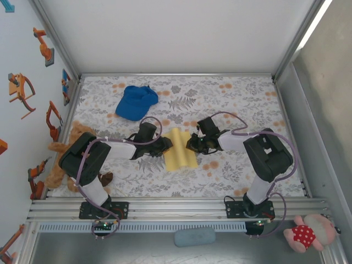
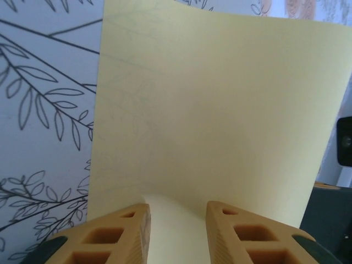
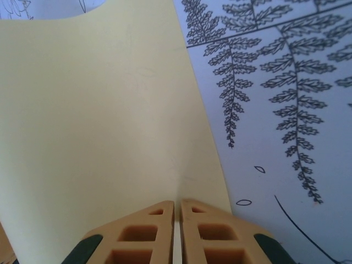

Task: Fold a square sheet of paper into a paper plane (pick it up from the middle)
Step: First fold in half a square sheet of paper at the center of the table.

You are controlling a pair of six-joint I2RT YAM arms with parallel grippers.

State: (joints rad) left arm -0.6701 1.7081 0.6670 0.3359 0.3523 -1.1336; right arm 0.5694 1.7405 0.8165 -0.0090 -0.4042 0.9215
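a: both sets of jaws are lost in dark shapes from the top. the paper?
b: i see the square sheet of paper [image 1: 180, 149] rippled mid-table [image 1: 236, 104], between left gripper [image 1: 166, 144] and right gripper [image 1: 190, 144].
a: left wrist?
b: fingers [image 2: 129, 234] parted, its edge between.
a: right wrist?
b: fingers [image 3: 151, 231] pinching its edge.

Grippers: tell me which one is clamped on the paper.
The right gripper, shut on the edge of the yellow paper; the left gripper stands open.

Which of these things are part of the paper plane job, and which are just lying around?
Part of the job: yellow square sheet of paper; left tool, open at one edge; right tool, pinching the opposite edge.
Just lying about: blue cap; brown plush toy; pink doll in red spotted dress.
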